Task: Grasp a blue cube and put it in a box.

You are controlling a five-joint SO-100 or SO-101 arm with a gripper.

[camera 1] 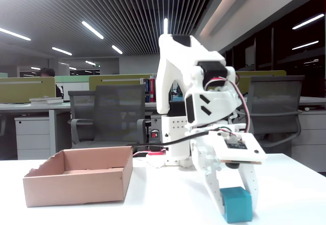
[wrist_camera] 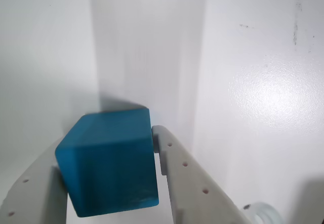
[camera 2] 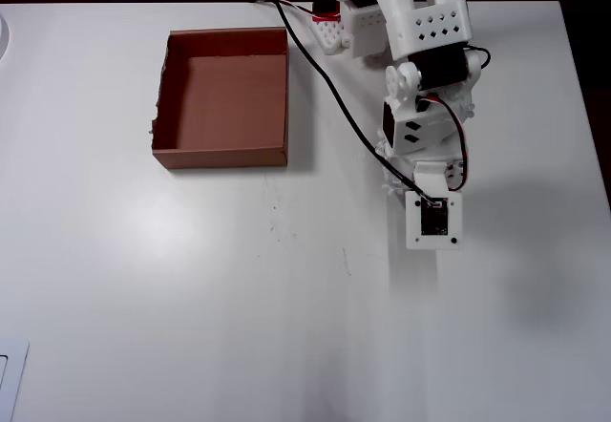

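The blue cube [wrist_camera: 109,165] sits between my two white fingers in the wrist view, and both fingers press on its sides. In the fixed view the cube [camera 1: 237,204] is down at the white table's surface, to the right of the box, with my gripper [camera 1: 238,208] reaching straight down around it. My gripper [wrist_camera: 106,148] is shut on the cube. The brown cardboard box [camera 2: 220,158] stands open and empty at the upper left in the overhead view; it also shows in the fixed view [camera 1: 76,184]. In the overhead view the wrist camera board [camera 2: 432,220] hides the cube and the fingers.
The arm's base [camera 2: 348,21] stands at the table's far edge, with a black cable [camera 2: 334,88] running along the arm. Bare white table [camera 2: 191,298] lies between the gripper and the box. Office chairs and desks stand behind the table in the fixed view.
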